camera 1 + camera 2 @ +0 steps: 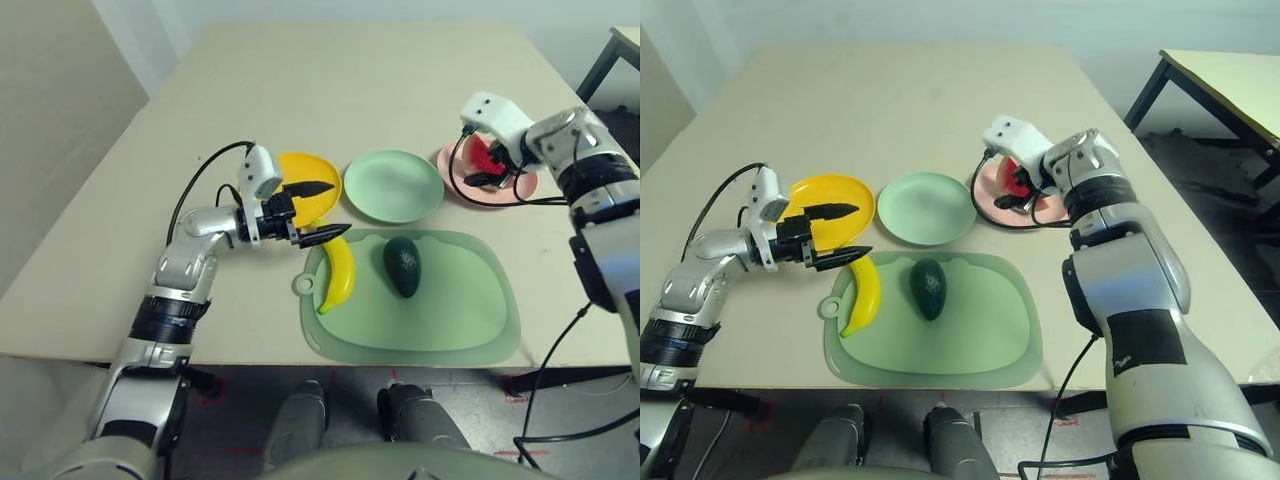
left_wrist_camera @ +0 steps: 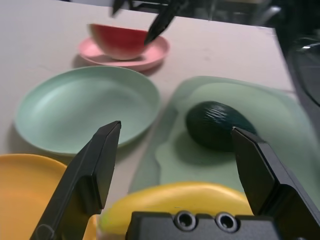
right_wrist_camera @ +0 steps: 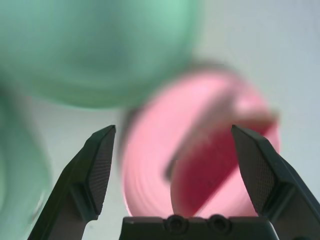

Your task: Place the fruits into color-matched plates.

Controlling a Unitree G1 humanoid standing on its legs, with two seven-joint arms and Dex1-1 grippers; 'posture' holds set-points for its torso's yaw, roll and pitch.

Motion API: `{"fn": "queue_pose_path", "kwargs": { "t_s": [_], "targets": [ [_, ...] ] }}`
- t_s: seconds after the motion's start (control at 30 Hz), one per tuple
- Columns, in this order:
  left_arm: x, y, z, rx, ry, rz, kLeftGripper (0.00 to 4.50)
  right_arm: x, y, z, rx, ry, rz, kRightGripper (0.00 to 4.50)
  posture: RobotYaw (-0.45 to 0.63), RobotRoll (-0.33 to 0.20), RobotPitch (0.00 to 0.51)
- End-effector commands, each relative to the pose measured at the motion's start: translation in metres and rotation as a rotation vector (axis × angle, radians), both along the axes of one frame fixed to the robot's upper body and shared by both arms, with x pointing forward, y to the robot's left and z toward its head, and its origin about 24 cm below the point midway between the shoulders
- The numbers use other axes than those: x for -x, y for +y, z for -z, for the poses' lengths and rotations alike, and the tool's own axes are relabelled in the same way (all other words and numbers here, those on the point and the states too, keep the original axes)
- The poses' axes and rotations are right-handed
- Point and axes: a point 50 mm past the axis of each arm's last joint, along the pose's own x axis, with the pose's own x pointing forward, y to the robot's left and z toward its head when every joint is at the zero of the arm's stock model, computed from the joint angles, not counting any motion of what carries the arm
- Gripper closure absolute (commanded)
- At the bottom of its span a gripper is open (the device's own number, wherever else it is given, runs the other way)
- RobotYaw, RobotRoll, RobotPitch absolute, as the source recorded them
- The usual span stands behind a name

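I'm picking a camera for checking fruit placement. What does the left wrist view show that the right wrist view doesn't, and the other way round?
Left wrist view alone: the avocado on the mat, the banana, the yellow plate's edge, and the left gripper's open fingers. Right wrist view alone: the right gripper's base screws. Both: the right gripper's fingers, the watermelon in the pink plate, and the empty green plate.

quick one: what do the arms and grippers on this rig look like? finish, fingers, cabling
Both arms are silver metal with black joint bands. Each ends in a gripper, left gripper and right gripper, with two black tapered fingers whose inner pads look textured, a black base with two screws, a white wrist housing, and looping black cables.
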Motion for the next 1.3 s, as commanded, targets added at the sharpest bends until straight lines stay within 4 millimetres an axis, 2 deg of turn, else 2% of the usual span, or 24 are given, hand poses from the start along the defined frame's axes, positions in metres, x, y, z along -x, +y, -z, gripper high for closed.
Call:
{"fn": "queue_pose_path", "kwargs": {
  "t_s": [0.03,0.17,0.27,0.4,0.7,0.97,1.3],
  "targets": [
    [0.008,0.003,0.002,0.033,0.050,0.086,0.00,0.021,0.019,0.001,0.177,-0.051,-0.377,0.03,0.03,0.000,0.107],
    [0.013,-0.001,-0.004,0.019,0.033,0.167,0.00,0.045,0.035,0.003,0.308,-0.117,-0.737,0.03,0.03,0.000,0.109],
    [0.018,0.000,-0.003,-0.037,0.023,0.234,0.00,0.060,0.045,0.006,0.340,-0.138,-0.952,0.03,0.03,0.000,0.109],
    [0.026,0.003,-0.001,-0.094,0.026,0.304,0.00,0.069,0.053,0.010,0.385,-0.161,-1.110,0.03,0.04,0.000,0.106],
    [0.025,0.005,0.002,-0.099,0.018,0.239,0.00,0.073,0.070,0.019,0.467,-0.171,-1.267,0.03,0.06,0.000,0.110],
    [0.027,0.024,0.000,-0.148,0.014,0.160,0.00,0.072,0.076,0.027,0.483,-0.147,-1.305,0.03,0.09,0.000,0.114],
    [0.029,0.025,0.003,-0.162,0.013,0.151,0.00,0.077,0.090,0.039,0.466,-0.130,-1.375,0.03,0.10,0.000,0.120]
  ]
}}
